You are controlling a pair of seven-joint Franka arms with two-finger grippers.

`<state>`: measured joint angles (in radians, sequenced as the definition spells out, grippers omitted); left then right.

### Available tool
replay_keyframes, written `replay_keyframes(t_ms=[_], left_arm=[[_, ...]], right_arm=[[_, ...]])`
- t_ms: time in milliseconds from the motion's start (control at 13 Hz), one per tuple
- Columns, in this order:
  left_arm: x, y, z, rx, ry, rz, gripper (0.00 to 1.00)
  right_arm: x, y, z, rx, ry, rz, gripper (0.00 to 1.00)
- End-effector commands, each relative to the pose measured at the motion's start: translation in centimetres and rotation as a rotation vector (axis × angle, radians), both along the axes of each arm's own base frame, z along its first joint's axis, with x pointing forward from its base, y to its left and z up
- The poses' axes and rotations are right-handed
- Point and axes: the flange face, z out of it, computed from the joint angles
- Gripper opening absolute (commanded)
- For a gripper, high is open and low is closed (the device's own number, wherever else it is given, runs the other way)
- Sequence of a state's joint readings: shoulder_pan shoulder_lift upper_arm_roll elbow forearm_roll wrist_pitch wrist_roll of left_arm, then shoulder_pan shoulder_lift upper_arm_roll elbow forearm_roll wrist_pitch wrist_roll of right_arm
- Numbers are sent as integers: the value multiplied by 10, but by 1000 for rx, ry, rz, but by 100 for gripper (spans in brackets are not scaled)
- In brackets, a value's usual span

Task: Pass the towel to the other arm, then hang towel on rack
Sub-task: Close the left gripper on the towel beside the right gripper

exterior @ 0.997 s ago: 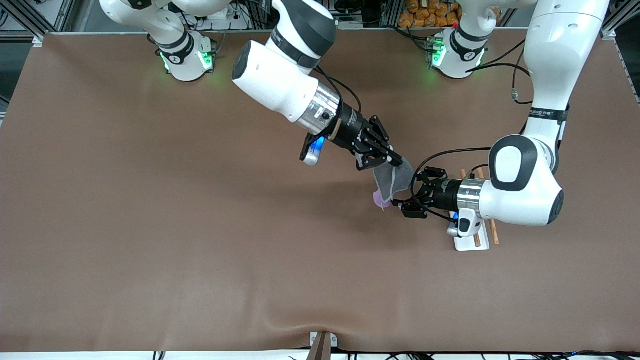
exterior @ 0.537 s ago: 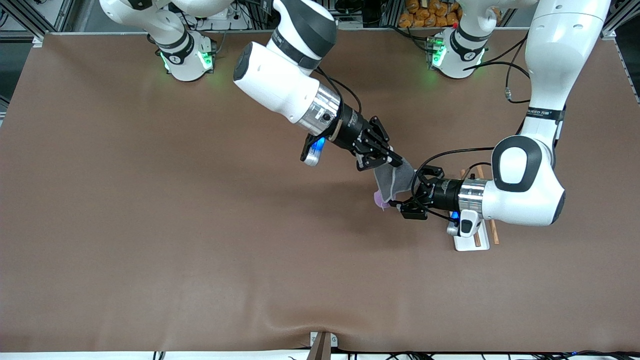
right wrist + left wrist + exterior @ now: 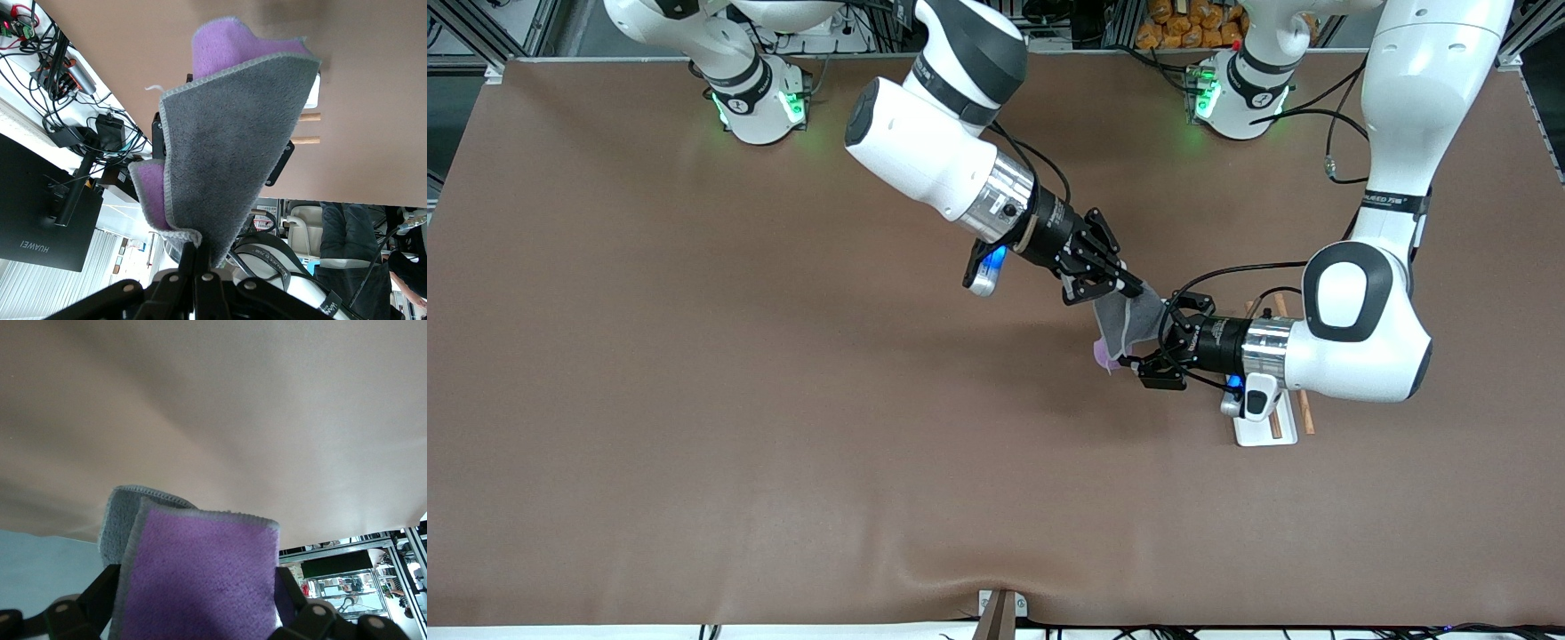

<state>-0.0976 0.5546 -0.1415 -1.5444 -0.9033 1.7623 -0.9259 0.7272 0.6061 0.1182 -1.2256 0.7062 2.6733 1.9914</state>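
Towel (image 3: 1127,322) hung in air over counter (image 3: 694,400), pinched by right pincer (image 3: 1129,286). Left pincer (image 3: 1149,347) spread around towel's free edge, not yet clamped. Handover unfinished. Rack (image 3: 1267,431) nearby, bare; hanging still to do.

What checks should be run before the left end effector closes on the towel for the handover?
1. Right end effector shut on the towel: ok.
2. Towel hanging in the air, off the table: ok.
3. Left end effector open: ok.
4. Towel between the left fingers, seen in the left wrist view: ok.
5. Depth of the towel in the left jaws: cannot tell.
6. Rack on the table under the left arm, partly hidden; rods free: cannot tell.
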Motion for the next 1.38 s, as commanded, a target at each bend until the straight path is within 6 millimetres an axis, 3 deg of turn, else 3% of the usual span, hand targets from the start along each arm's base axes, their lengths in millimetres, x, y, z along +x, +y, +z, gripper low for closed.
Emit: replay_keyframes(t_ms=[0,460,690,920,1073,1226,1303], left_arm=[[3,4,6,-23,21,21,93],[8,22,19,-17,6,37,90],[11,22,27,-24,-4,35,61],[10,22,27,-23,-1,29,40],[10,23,27,-24,4,22,32],[12,33,32,-24,-7,34,5],[12,34,35,-24,-14,33,0]], right_arm=[[-2,3,3,5,-8,-12,0],[-2,3,3,4,-9,-12,0],[-2,3,3,4,-9,-12,0],[-2,3,3,4,-9,-12,0],[-2,4,2,0,-11,-11,0],[-2,4,2,-2,-14,-10,0],[-2,4,2,-2,-14,-10,0]])
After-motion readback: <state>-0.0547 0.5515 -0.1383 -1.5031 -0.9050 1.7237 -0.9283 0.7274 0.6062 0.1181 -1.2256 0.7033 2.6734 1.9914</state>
